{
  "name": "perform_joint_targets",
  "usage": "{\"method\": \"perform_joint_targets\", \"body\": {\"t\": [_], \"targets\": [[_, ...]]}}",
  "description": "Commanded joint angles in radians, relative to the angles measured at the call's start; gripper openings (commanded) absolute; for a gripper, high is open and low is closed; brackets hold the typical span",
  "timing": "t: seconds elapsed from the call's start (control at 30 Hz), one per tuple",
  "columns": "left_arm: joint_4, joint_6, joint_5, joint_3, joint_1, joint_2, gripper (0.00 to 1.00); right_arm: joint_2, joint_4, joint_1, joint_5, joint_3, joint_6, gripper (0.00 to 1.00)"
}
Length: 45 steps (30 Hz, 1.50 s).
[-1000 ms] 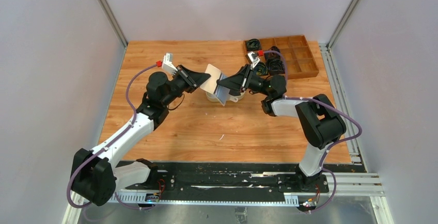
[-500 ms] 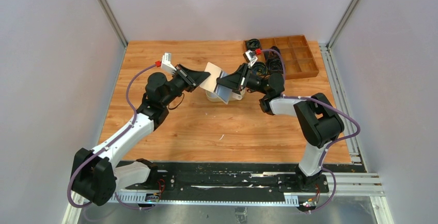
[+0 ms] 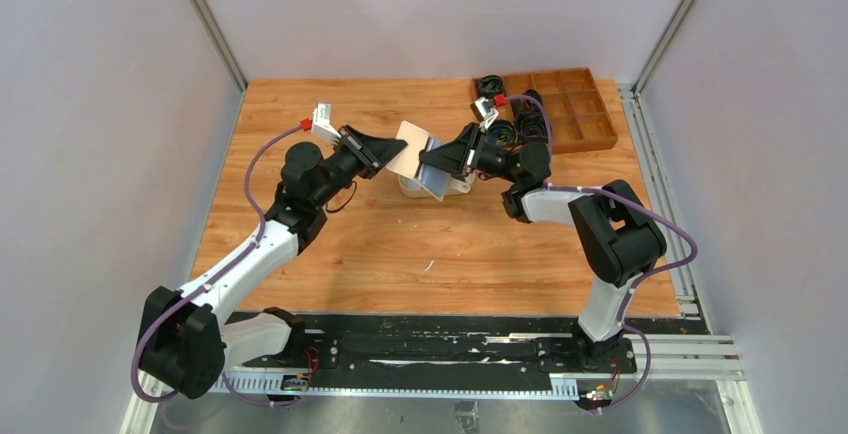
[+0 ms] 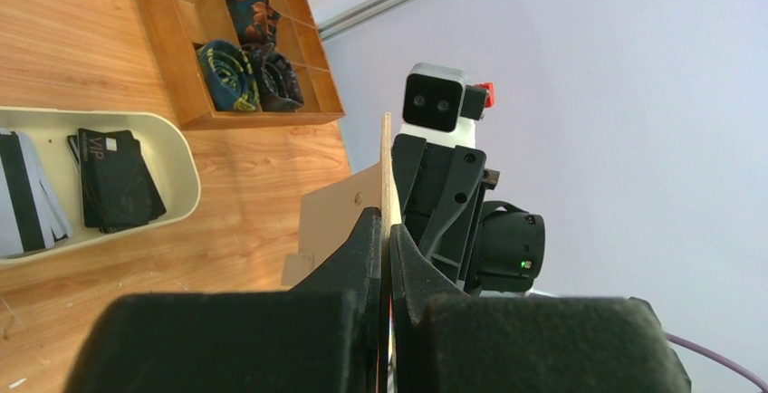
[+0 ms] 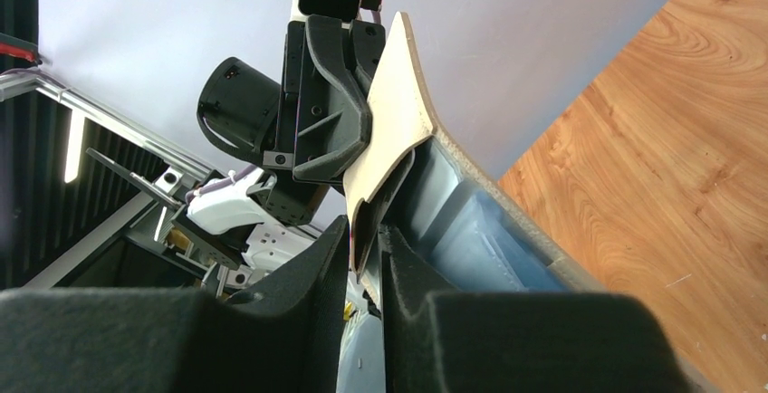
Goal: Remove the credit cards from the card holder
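The card holder (image 3: 412,157), cream outside and pale blue-grey inside, hangs open in the air between both grippers, above the oval tray. My left gripper (image 3: 388,160) is shut on its cream flap (image 4: 384,176), seen edge-on in the left wrist view. My right gripper (image 3: 436,166) is closing on the opposite thin edge (image 5: 362,230), beside the blue-grey pocket (image 5: 471,221). A dark strip shows there, and I cannot tell whether it is a card. Black credit cards (image 4: 118,185) and white striped cards (image 4: 23,198) lie in the tray.
The oval beige tray (image 3: 452,190) sits on the wooden table under the card holder; its rim shows in the left wrist view (image 4: 186,171). A brown wooden compartment box (image 3: 570,104) with dark coiled items stands at the back right.
My right gripper and its wrist have shifted slightly up and to the left, closer into the card holder. The left arm has stayed still.
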Motion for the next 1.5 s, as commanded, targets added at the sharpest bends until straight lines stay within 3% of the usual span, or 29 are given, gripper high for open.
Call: {"method": "perform_joint_targets", "body": {"t": [0.0,0.4,0.7,1.47], "targets": [[0.006,0.005,0.018,-0.020,0.003,-0.002,0.00,-0.005,0.079,0.018,-0.001,0.028,0.015,0.21],[0.006,0.007,0.021,-0.035,0.003,-0.014,0.00,-0.003,0.091,0.008,0.006,0.031,0.024,0.09],[0.006,0.010,0.024,-0.040,0.003,-0.018,0.00,0.000,0.090,0.001,0.010,0.044,0.030,0.17],[0.015,0.013,0.034,-0.048,0.003,-0.017,0.00,0.023,0.097,-0.027,0.033,0.033,0.045,0.16]]}}
